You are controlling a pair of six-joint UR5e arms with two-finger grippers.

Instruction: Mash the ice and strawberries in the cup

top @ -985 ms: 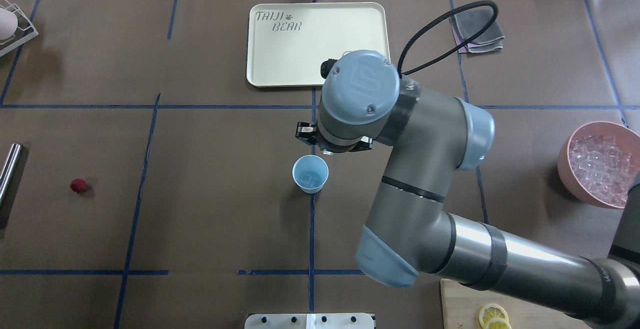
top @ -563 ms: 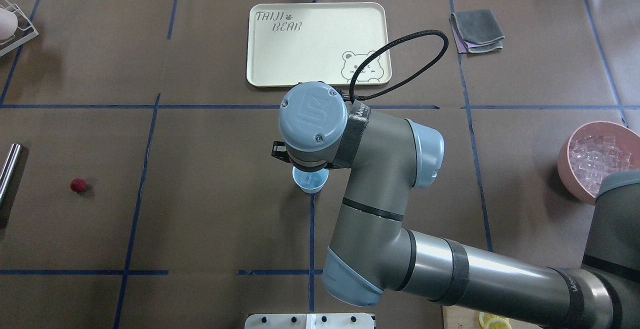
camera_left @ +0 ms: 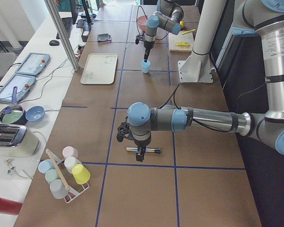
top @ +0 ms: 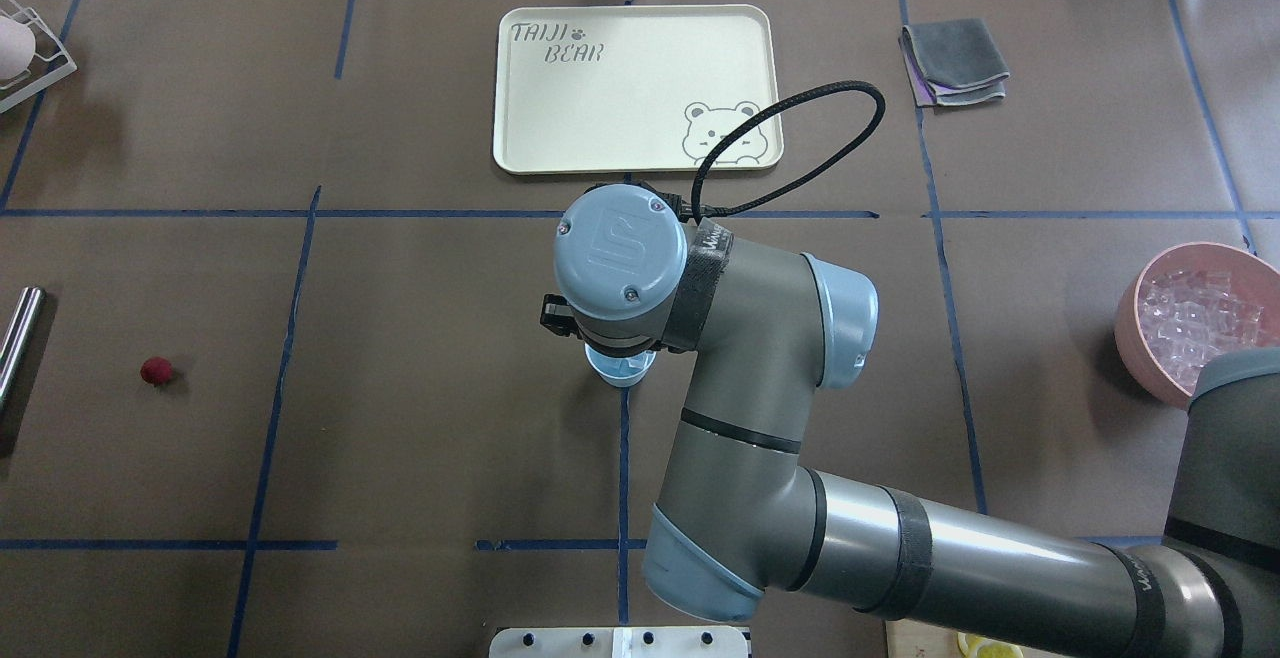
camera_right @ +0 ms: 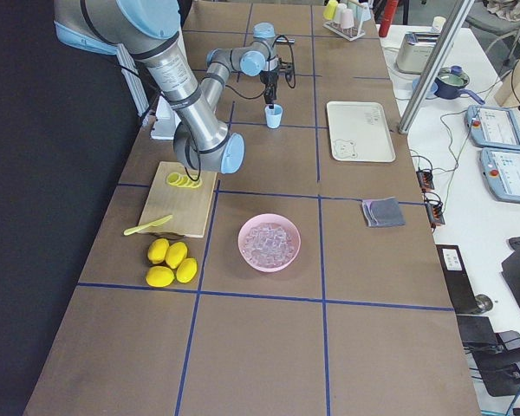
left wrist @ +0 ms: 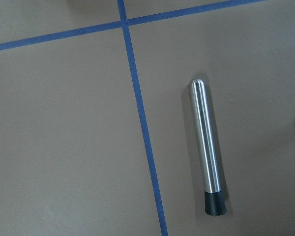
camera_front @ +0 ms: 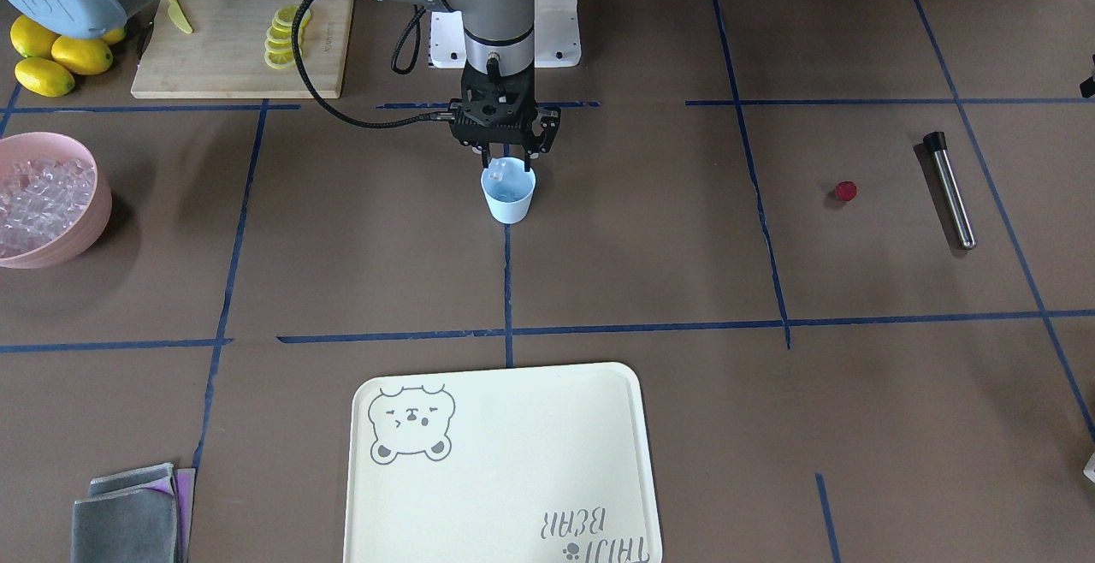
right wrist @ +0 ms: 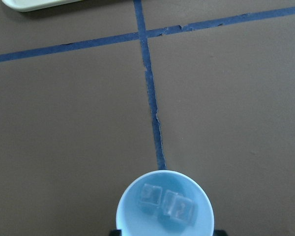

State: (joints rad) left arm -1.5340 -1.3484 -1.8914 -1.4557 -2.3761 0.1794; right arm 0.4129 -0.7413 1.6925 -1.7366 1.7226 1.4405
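The pale-blue cup (camera_front: 509,197) stands at the table's centre; it also shows in the overhead view (top: 620,367) and in the right wrist view (right wrist: 164,209). Two clear ice cubes (right wrist: 169,209) lie inside it. My right gripper (camera_front: 508,161) hangs straight over the cup, open, with its fingers spread to about the rim's width. The small red strawberry (camera_front: 846,191) lies alone on the table on my left (top: 155,370). My left gripper (camera_left: 139,155) hovers over a steel muddler (left wrist: 205,142); I cannot tell whether it is open or shut.
A pink bowl (camera_front: 85,221) of ice stands at my far right. A cream tray (top: 630,88) lies beyond the cup and a grey cloth (top: 955,60) to its right. A cutting board (camera_front: 222,58) with lemon slices and whole lemons (camera_front: 51,54) sit near my base.
My right arm has swung left and back toward me, from beyond the cup to directly over it, and now covers most of it in the overhead view.
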